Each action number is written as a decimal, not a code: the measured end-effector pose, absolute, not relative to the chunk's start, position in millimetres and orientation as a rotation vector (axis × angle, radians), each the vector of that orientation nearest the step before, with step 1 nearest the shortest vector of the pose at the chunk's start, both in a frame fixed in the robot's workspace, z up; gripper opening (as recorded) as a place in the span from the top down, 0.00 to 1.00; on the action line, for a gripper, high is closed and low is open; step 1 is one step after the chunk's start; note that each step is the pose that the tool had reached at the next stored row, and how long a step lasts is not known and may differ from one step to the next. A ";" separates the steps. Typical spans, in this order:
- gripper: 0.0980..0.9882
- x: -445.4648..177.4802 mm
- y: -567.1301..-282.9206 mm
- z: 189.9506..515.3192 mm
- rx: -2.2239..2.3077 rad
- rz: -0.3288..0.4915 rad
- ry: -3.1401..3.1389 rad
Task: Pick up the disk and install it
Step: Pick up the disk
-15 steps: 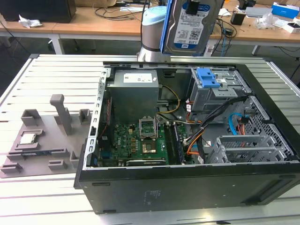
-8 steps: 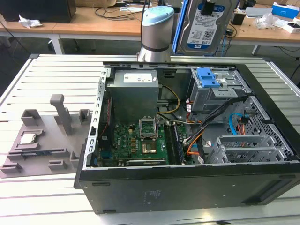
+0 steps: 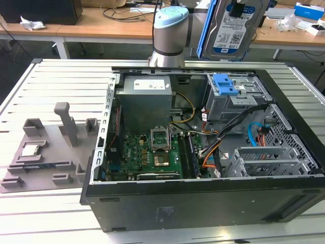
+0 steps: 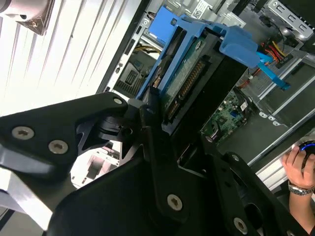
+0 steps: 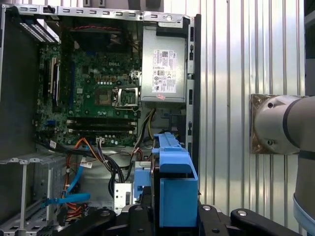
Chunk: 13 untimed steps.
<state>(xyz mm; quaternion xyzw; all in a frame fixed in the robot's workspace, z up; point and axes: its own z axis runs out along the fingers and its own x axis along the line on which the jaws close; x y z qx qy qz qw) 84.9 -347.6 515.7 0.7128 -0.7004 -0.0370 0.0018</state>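
Pincer (image 4: 172, 129) clamped on disk (image 3: 234, 28), blue-white label showing, raised above open computer case (image 3: 203, 203).

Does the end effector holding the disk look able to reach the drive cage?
Probably yes: the end effector holds the disk above the open case, and nothing covers the drive cage.

The place is a robotics lab or electronics workshop. An open computer case (image 3: 203, 203) lies on a slatted aluminium table (image 3: 61, 76), its motherboard (image 3: 152, 152) and wiring exposed. Just beside the case, on the exterior view's left, sits a grey moulded fixture (image 3: 45, 152) holding parts. Behind the case stands a robot arm (image 3: 170, 35), and beyond that, wooden workbenches (image 3: 96, 25) carry loose cables (image 3: 127, 12) and boxes (image 3: 309, 10).
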 end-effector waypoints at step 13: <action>0.70 85.0 -366.1 515.6 2.237 -0.116 -2.198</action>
